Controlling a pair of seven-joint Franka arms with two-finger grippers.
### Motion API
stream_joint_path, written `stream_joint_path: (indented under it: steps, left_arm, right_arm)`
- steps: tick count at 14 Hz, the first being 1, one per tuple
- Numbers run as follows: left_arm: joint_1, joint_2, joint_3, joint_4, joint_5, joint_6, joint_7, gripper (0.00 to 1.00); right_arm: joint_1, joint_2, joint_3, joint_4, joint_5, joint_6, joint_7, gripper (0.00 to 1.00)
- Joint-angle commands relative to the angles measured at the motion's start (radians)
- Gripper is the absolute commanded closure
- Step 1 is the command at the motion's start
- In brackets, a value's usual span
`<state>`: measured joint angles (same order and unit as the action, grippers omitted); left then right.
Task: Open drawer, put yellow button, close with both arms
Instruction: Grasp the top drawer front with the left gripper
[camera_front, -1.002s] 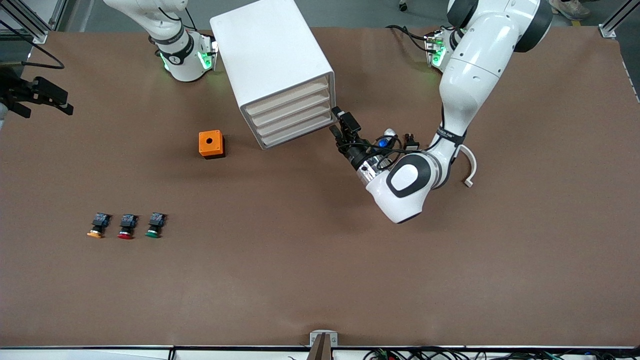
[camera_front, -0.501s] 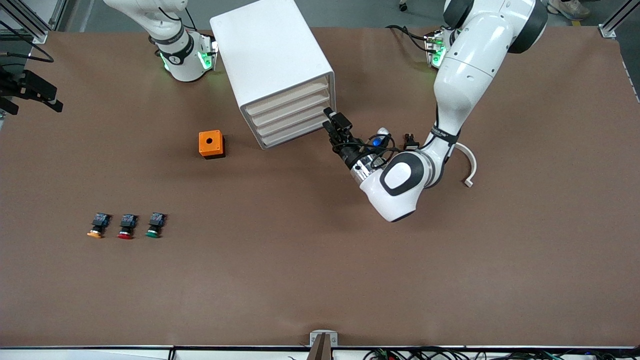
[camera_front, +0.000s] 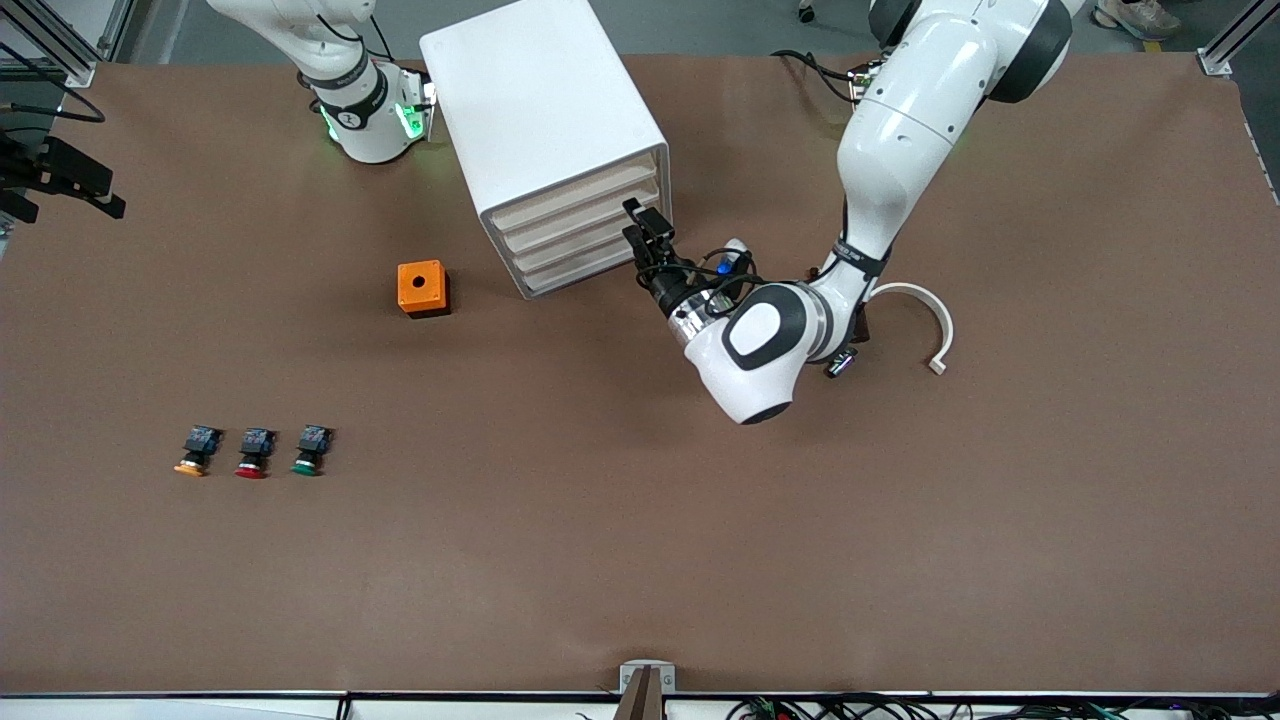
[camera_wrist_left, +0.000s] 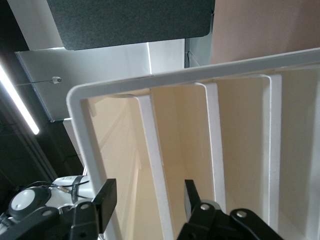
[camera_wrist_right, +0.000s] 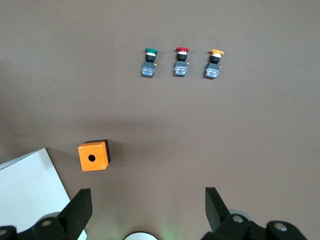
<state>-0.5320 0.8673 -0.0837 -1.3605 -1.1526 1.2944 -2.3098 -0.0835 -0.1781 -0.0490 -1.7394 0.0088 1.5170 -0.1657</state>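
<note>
The white cabinet (camera_front: 545, 130) stands near the robots' bases with all its slim drawers pushed in. My left gripper (camera_front: 641, 228) is at the cabinet's front, at the end toward the left arm. It is open, and its fingers (camera_wrist_left: 106, 196) straddle the white front edge of the topmost drawer (camera_wrist_left: 150, 140) with a gap on each side. The yellow button (camera_front: 193, 452) lies on the table toward the right arm's end, in a row with two others; the right wrist view also shows the yellow button (camera_wrist_right: 215, 62). My right gripper (camera_front: 60, 185) hangs high over that end, open and empty (camera_wrist_right: 147, 200).
A red button (camera_front: 252, 453) and a green button (camera_front: 310, 450) lie beside the yellow one. An orange box with a hole (camera_front: 422, 288) sits beside the cabinet, toward the right arm's end. A white curved piece (camera_front: 929, 298) lies beside the left arm's elbow.
The left arm has swung toward the cabinet and brought its gripper onto the drawer fronts, its fingers narrowing. The right gripper has drifted slightly toward the table's end.
</note>
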Motion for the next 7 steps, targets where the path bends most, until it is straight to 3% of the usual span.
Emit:
stream_joint_path:
  steps: [1,7]
  left_arm:
    - [-0.039,0.013,0.010,0.023,0.010,0.003,-0.019,0.38]
    - [-0.109,0.013,0.005,0.020,0.036,0.000,-0.023,0.44]
  right_arm:
    - [-0.004,0.000,0.004,0.012,0.003,-0.017,0.009,0.00]
    - [-0.002,0.000,0.005,0.011,0.017,-0.015,0.035,0.00]
